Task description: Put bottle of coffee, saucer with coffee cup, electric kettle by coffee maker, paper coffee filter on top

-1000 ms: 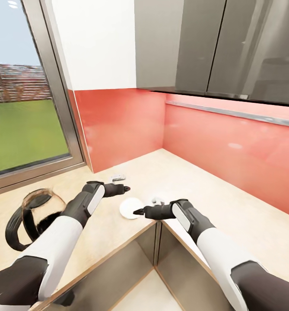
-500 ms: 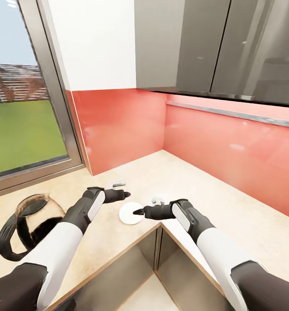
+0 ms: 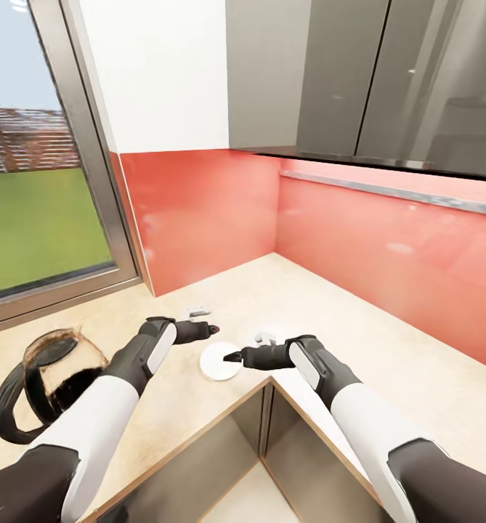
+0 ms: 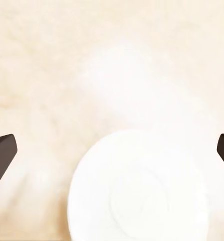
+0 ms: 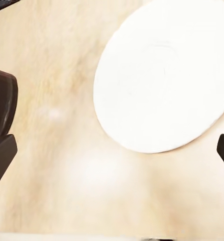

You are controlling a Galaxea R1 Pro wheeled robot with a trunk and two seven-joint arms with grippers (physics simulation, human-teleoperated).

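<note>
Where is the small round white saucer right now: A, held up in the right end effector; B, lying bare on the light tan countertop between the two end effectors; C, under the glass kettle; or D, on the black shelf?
B: the small round white saucer lies flat on the light tan countertop, with nothing on it.

White forearms, black wrists, dark tapered fingers [image 3: 212,330].

I see bright daylight from the window [image 3: 39,160] at upper left, soft glare on the backsplash [image 3: 388,247], overexposed wrist views.
</note>
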